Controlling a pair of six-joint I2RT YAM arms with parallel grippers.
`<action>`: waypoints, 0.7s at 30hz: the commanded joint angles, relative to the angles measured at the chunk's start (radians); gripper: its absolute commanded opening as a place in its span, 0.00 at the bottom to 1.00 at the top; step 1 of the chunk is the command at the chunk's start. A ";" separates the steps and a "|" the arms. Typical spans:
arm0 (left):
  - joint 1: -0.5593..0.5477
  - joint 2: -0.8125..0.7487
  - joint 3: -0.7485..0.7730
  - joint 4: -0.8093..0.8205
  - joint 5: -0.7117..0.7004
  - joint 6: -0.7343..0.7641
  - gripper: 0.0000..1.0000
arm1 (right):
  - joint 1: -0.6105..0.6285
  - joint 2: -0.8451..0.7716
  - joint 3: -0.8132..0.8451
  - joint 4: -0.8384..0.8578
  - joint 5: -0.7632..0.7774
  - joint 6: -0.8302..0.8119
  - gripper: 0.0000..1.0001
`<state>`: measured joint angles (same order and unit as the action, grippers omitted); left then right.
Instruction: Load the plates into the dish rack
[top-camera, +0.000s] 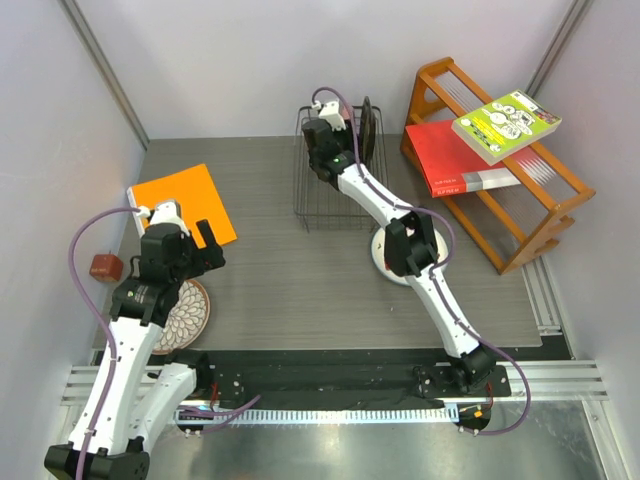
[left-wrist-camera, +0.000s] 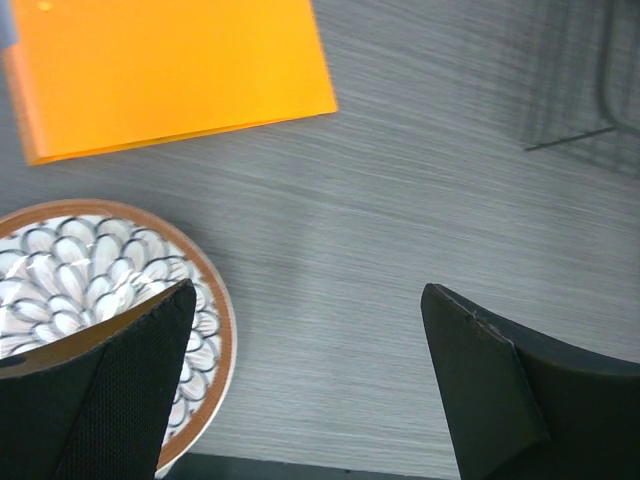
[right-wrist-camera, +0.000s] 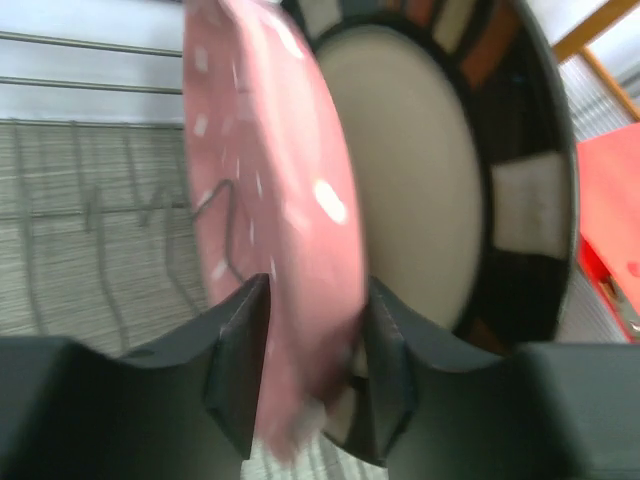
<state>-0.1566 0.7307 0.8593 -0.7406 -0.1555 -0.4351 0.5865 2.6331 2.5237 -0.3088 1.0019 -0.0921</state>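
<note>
My right gripper (right-wrist-camera: 316, 330) is over the black wire dish rack (top-camera: 322, 205) and is partly open around the rim of the pink dotted plate (right-wrist-camera: 270, 190), held upright. Just behind it the dark-rimmed plate with the cream centre (right-wrist-camera: 410, 180) stands upright in the rack (right-wrist-camera: 100, 230); it also shows in the top view (top-camera: 368, 125). The white plate (top-camera: 381, 262) lies flat under the right arm, mostly hidden. My left gripper (left-wrist-camera: 305, 300) is open and empty above the table. Its left finger is over the edge of the brown-rimmed petal plate (left-wrist-camera: 70, 270), which lies flat at the near left (top-camera: 192, 312).
An orange folder (top-camera: 185, 205) lies at the back left, also in the left wrist view (left-wrist-camera: 170, 70). A small red-brown block (top-camera: 105, 267) sits by the left edge. The orange wooden shelf (top-camera: 520, 215) at the right holds a red book (top-camera: 450, 160) and a green book (top-camera: 505, 125).
</note>
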 joint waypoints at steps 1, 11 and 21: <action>0.008 -0.010 0.035 -0.071 -0.188 0.030 0.91 | 0.007 -0.166 -0.035 0.066 0.063 -0.012 0.51; 0.025 0.228 0.284 -0.303 -0.185 0.561 0.40 | 0.222 -0.529 -0.322 -0.035 0.064 -0.022 0.63; 0.088 0.032 0.065 -0.537 0.120 1.084 0.00 | 0.253 -0.716 -0.537 -0.450 -0.823 0.028 0.86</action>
<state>-0.0753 0.7738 1.0145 -1.1450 -0.1604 0.3931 0.8845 1.9240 2.0251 -0.5362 0.6014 -0.0765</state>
